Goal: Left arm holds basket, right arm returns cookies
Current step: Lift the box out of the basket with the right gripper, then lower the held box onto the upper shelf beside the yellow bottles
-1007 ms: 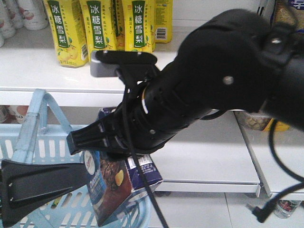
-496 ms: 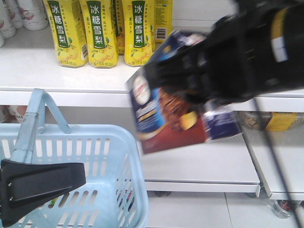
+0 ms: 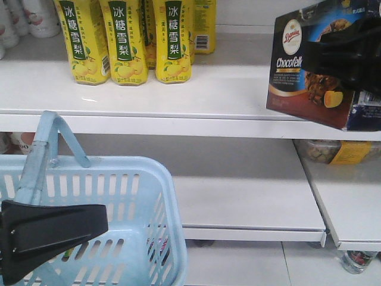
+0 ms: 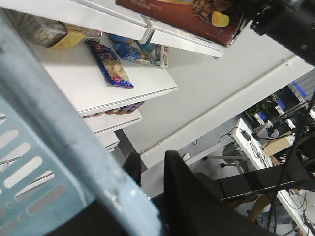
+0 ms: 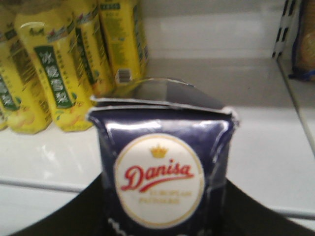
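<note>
White store shelving [image 3: 226, 98] fills the background, with a row of yellow drink cartons [image 3: 125, 42] at the far left of the upper shelf and bare board to their right. The right arm's hand [image 3: 348, 53] is closed on the cookies [image 3: 297, 71]. Its black jaws press the box's two sides, as the right wrist view shows. The navy box hangs at the scene's upper right, tilted, with its lower edge level with the shelf lip and not yet resting on the board. Held this way, it faces the free stretch beside the cartons, which looks like the spot meant for it.

Low at the near left, the basket [image 3: 89, 170] hangs off the floor with its hoop handle [image 3: 44, 140] raised. The left arm's hand [image 3: 50, 232] lies across the handle. The handle runs against its jaws in the left wrist view, so I judge it clamped there. That keeps the basket steady and clear of the other arm's path.
</note>
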Tool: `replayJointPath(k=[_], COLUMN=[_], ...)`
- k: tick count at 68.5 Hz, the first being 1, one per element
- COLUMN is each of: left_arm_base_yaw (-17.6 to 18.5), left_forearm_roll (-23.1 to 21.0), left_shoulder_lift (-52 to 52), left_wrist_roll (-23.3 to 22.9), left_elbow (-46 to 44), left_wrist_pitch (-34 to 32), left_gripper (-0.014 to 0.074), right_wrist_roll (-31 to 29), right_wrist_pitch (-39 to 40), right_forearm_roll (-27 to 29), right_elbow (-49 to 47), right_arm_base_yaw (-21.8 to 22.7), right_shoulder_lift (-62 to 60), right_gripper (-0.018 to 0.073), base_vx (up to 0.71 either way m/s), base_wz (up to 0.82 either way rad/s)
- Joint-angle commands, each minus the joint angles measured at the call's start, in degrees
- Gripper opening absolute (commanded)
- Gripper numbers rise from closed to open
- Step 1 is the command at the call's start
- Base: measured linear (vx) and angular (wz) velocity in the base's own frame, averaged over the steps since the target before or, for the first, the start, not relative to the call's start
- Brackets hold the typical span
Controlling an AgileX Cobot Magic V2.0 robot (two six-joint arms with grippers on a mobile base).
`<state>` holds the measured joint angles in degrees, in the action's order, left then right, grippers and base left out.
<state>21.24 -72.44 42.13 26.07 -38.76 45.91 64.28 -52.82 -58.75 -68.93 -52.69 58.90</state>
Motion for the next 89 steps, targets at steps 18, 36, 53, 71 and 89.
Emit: replayJointPath(k=[18, 36, 53, 71, 89], left_arm_base_yaw=[0.32, 0.32, 0.32, 0.32, 0.32], left_forearm_roll=[-3.59, -3.59, -3.59, -3.59, -3.59], left_shoulder_lift=[-0.35, -0.35, -0.35, -0.35, -0.35], left_wrist_roll=[0.65, 0.65, 0.65, 0.65, 0.65], left_elbow=[-1.91, -1.91, -1.91, -1.91, -1.91], left_wrist_pitch=[-1.39, -1.39, -1.39, -1.39, -1.39], left_gripper=[-0.0006, -0.0006, -0.0006, -0.0006, -0.0006], right_wrist_roll=[35.62, 36.20, 38.23, 41.21, 40.95], right_wrist_pitch=[4.41, -3.57, -4.81, 5.72, 14.07], right_forearm_roll=[-43.33, -44.06, -44.06, -44.06, -44.06], right_elbow=[11.99, 11.98, 10.41, 4.60, -1.54], right_arm_base_yaw=[0.29, 0.29, 3.91, 13.82, 20.82], right_shoulder_lift=[1.72, 10.20, 18.10, 24.68, 30.15], right_gripper=[0.0244, 0.0244, 0.0244, 0.0244, 0.0324], base_vx=[0.00, 0.00, 0.00, 0.00, 0.00], base_wz=[0.00, 0.00, 0.00, 0.00, 0.00])
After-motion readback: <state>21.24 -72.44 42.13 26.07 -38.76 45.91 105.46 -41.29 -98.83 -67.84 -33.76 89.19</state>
